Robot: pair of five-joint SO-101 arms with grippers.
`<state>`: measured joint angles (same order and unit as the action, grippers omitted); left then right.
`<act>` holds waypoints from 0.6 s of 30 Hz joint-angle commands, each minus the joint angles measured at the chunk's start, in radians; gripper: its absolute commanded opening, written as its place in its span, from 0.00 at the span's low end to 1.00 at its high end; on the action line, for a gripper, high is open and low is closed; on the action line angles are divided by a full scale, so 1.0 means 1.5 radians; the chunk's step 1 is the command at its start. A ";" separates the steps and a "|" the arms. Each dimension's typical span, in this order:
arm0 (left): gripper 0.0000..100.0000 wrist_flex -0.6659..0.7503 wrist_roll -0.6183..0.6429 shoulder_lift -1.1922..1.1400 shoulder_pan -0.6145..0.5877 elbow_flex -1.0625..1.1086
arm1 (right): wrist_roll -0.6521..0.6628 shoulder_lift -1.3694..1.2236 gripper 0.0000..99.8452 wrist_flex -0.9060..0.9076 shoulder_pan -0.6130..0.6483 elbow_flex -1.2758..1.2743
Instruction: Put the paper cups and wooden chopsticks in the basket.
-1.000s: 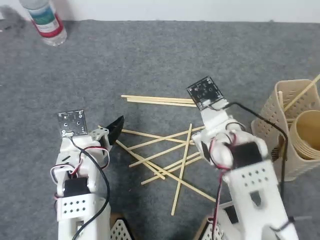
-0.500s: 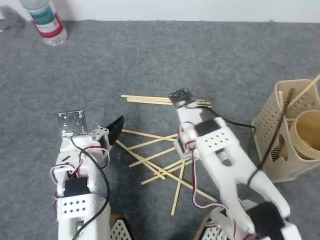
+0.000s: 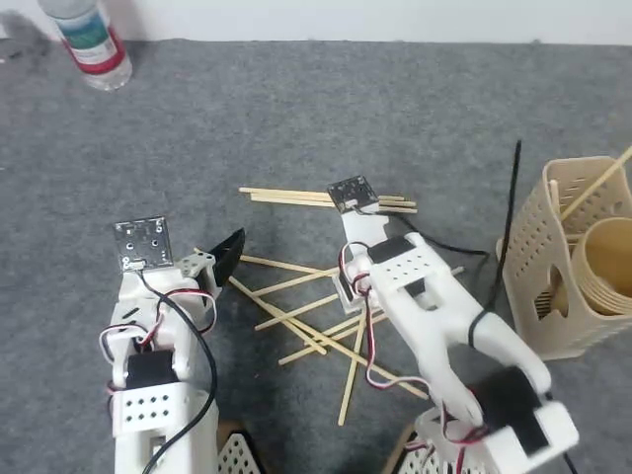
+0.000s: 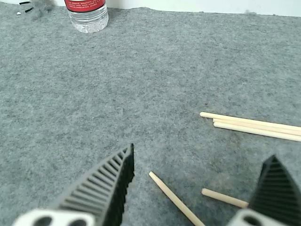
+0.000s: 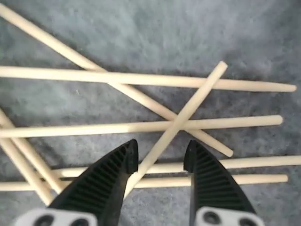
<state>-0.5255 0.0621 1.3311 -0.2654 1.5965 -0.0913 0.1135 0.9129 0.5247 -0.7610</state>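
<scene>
One cream perforated plastic basket (image 3: 538,286) stands on the grey felt tabletop (image 3: 296,109). It holds one nested stack of brown paper cups (image 3: 604,259); how many cups cannot be told. About ten pale wooden chopsticks (image 3: 291,197) lie loose, and at least two more stand in the basket. There is one clear plastic bottle (image 3: 91,39).

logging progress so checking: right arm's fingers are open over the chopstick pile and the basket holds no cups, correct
Not quite: the basket does hold cups. The high view shows stacked paper cups inside it, with chopsticks leaning there too. The rest stands: the right arm's fingers are open over the chopstick pile.
</scene>
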 commanded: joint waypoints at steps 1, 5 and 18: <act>0.39 0.014 -0.010 0.007 0.007 -0.003 | -0.007 -0.017 0.17 -0.022 0.007 0.038; 0.39 0.014 -0.010 0.007 0.007 -0.003 | -0.006 -0.028 0.16 -0.026 0.007 0.041; 0.39 0.014 -0.010 0.007 0.007 -0.003 | 0.058 -0.032 0.01 -0.046 0.002 0.040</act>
<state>-0.5255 0.0621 1.3311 -0.2654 1.5965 -0.0269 0.0660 0.8531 0.5232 -0.7488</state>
